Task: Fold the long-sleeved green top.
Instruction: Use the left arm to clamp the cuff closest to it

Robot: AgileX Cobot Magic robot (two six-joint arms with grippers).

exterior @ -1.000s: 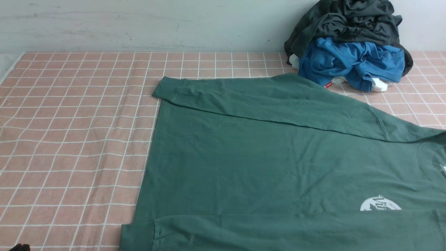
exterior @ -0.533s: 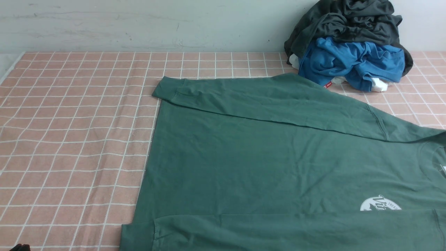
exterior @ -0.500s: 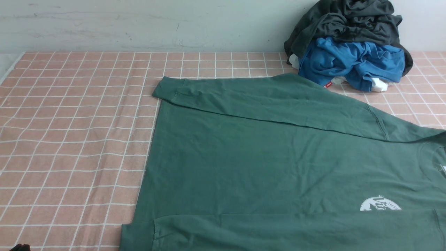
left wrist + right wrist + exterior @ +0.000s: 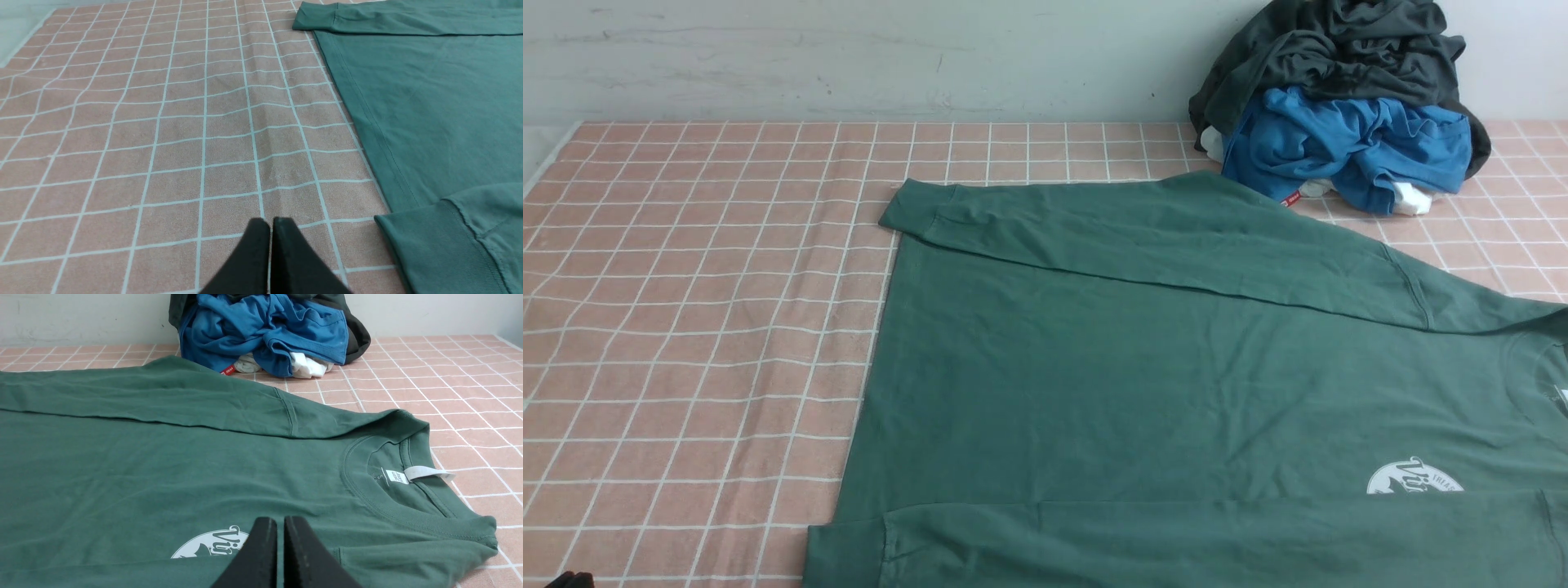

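Note:
The green long-sleeved top [image 4: 1176, 367] lies flat on the checked cloth, its hem toward the left and its collar [image 4: 400, 486] toward the right. Both sleeves are folded in over the body, one along the far edge [image 4: 1143, 229] and one along the near edge [image 4: 1176, 539]. A white round logo [image 4: 1413, 478] shows near the collar end. My left gripper [image 4: 270, 222] is shut and empty over bare cloth beside the near cuff [image 4: 433, 241]. My right gripper [image 4: 280, 520] is shut with nothing in it, above the chest by the logo [image 4: 212, 543].
A pile of clothes sits against the back wall at the right: a dark grey-black garment [image 4: 1339, 49] on top of a bright blue one [image 4: 1347, 147], with white fabric [image 4: 1409, 196] beneath. The pink checked cloth [image 4: 703, 327] covers the table, slightly wrinkled at the left.

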